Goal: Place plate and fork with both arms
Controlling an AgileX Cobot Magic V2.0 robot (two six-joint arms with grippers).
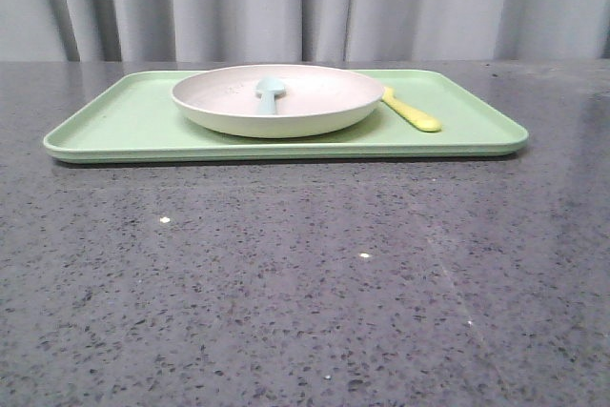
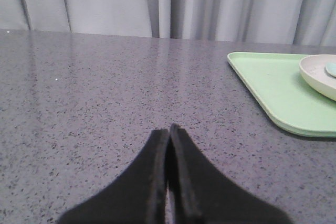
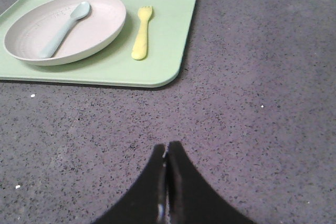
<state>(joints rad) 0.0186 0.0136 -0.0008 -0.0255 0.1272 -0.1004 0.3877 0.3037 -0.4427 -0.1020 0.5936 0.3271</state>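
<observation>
Front view: plate (image 1: 277, 99) and fork (image 1: 412, 112) lie on the tray (image 1: 124, 121); both arms' jaws look clenched, empty.

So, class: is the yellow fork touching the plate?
Apart. The right wrist view shows a strip of green tray between the fork and the plate.

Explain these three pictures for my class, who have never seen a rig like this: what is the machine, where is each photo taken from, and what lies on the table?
It is a two-armed robot. One photo looks forward over the grey table; the others come from cameras on each wrist. The black wedges are the left end effector and right end effector, both closed and holding nothing. On the table sits a green tray carrying a plate with a pale blue spoon in it, and a yellow fork beside the plate.
</observation>
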